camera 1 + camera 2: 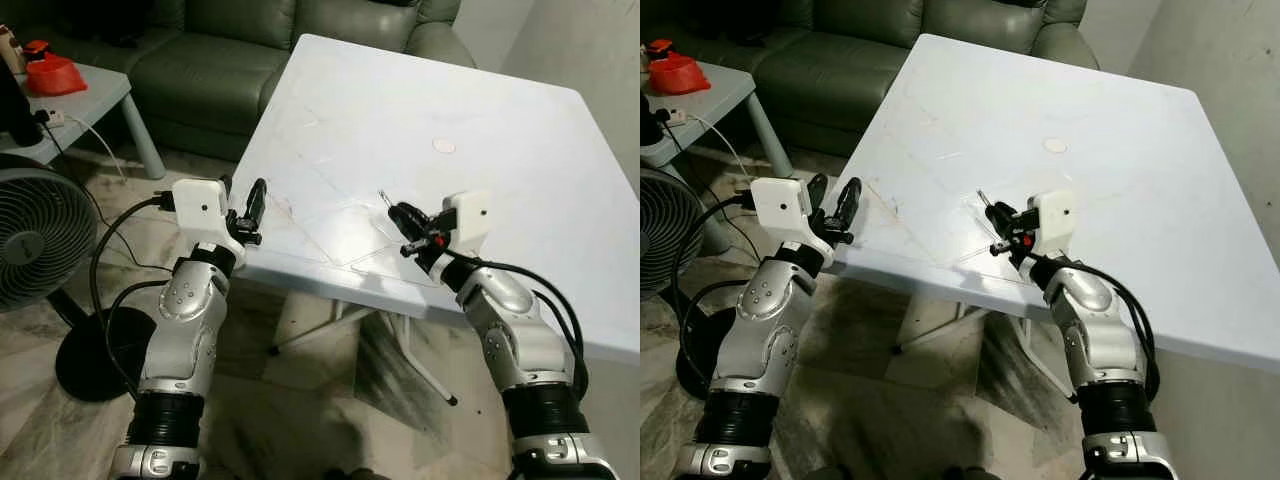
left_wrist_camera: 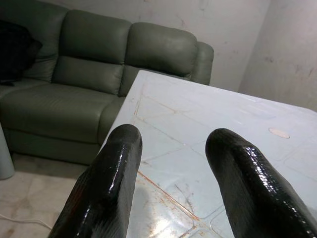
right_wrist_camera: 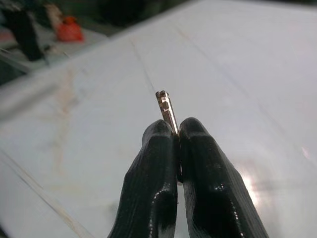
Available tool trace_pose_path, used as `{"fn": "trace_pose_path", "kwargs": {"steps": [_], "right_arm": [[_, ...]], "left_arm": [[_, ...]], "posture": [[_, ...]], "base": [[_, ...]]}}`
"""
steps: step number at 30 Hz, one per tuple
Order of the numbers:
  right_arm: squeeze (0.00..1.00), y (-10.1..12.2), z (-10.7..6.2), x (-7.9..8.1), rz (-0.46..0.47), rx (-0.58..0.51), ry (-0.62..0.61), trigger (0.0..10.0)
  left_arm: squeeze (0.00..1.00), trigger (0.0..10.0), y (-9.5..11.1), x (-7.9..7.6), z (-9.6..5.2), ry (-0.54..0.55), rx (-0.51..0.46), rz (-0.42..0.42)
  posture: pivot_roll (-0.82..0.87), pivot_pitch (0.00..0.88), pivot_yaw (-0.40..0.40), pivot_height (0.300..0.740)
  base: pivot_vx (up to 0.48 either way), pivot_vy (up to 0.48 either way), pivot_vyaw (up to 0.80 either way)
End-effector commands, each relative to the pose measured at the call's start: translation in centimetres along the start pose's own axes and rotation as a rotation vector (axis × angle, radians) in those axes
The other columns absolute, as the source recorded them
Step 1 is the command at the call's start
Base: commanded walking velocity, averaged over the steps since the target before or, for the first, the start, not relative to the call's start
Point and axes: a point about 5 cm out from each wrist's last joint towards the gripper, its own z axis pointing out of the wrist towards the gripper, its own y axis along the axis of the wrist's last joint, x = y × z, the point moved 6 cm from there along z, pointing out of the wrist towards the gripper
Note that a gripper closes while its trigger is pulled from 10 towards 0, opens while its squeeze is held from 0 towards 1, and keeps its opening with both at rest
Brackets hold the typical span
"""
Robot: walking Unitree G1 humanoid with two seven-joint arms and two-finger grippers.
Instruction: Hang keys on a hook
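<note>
A silver key [image 3: 166, 106] sticks out from between the fingertips of my right gripper [image 3: 177, 130], which is shut on it. That right gripper [image 1: 410, 225] hovers low over the near part of the white table [image 1: 450, 100], with the key's blade [image 1: 382, 196] pointing up and away. A small red part [image 1: 437, 240] shows by the fingers' base; I cannot tell what it is. My left gripper [image 1: 252, 205] is held at the table's near left corner, open, with nothing between its fingers [image 2: 119, 163].
A small round disc [image 1: 444, 146] lies further back on the table. A green sofa [image 1: 220, 50] stands behind it. To the left are a standing fan [image 1: 30, 240] with cables and a low side table [image 1: 95, 95] bearing a red object [image 1: 55, 75]. A wall runs along the right.
</note>
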Motion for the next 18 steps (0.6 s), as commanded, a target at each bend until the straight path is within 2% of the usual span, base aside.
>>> {"fn": "trace_pose_path", "kwargs": {"steps": [1,10,18], "right_arm": [[0.00,-0.4,0.0,-1.3,0.016,0.030,-0.055,10.0],[0.00,-0.7,-0.3,-2.7,0.026,0.040,-0.103,10.0],[0.00,-1.7,-0.9,-3.7,-0.020,0.099,-0.105,10.0]], "left_arm": [[0.00,10.0,0.1,-0.5,-0.1,-0.017,-0.009,0.000],[0.00,10.0,-0.2,-0.8,-0.4,-0.029,0.001,-0.002],[0.00,10.0,-0.3,-1.0,-0.4,-0.034,0.005,-0.007]], "posture": [[0.01,0.093,-0.098,0.740],[0.01,0.092,-0.098,0.740],[0.01,0.098,-0.097,0.740]], "base": [[0.000,0.000,0.00],[0.000,0.000,0.00],[0.000,0.000,0.00]]}}
